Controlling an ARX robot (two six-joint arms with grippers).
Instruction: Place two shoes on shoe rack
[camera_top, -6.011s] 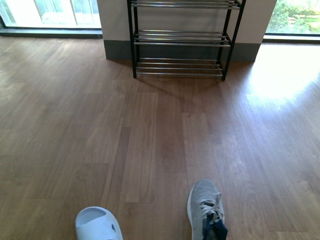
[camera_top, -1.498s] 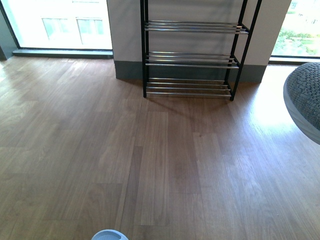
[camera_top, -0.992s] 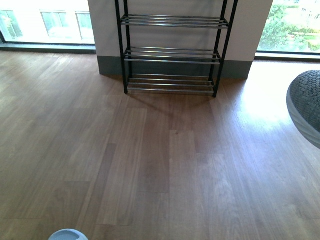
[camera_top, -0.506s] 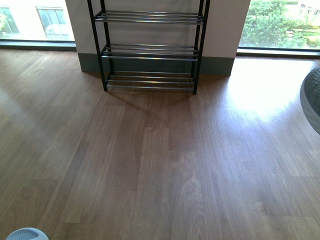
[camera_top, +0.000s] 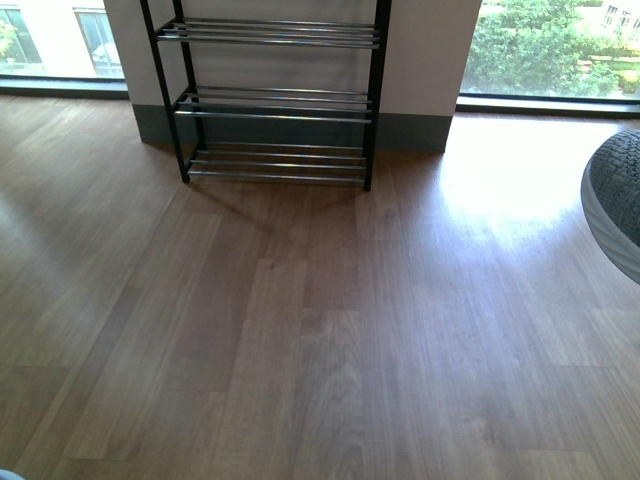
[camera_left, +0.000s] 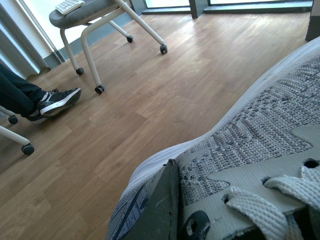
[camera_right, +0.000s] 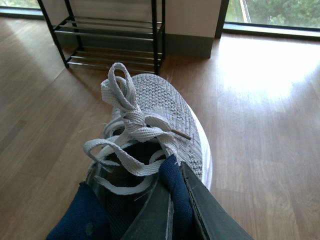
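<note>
The shoe rack (camera_top: 270, 100) stands against the far wall, with a black frame and three tiers of chrome bars, all bare. It also shows in the right wrist view as the shoe rack (camera_right: 110, 35), ahead of the shoe's toe. My right gripper (camera_right: 175, 172) is shut on the navy collar of one grey sneaker (camera_right: 160, 100), held above the floor with loose laces. Its toe (camera_top: 615, 200) pokes in at the front view's right edge. My left gripper (camera_left: 172, 190) is shut on the other grey sneaker (camera_left: 260, 130); only one dark finger shows beside the lace eyelets.
Wooden floor (camera_top: 300, 330) stretches between me and the rack. Bright windows flank the wall behind it. In the left wrist view a wheeled chair (camera_left: 100, 20) and a seated person's black shoe (camera_left: 57, 101) are off to the side.
The rack has drifted left in the front view and grown nearer. The white slipper has slid out at the bottom left. The sneaker that lay on the floor six seconds ago is now held up.
</note>
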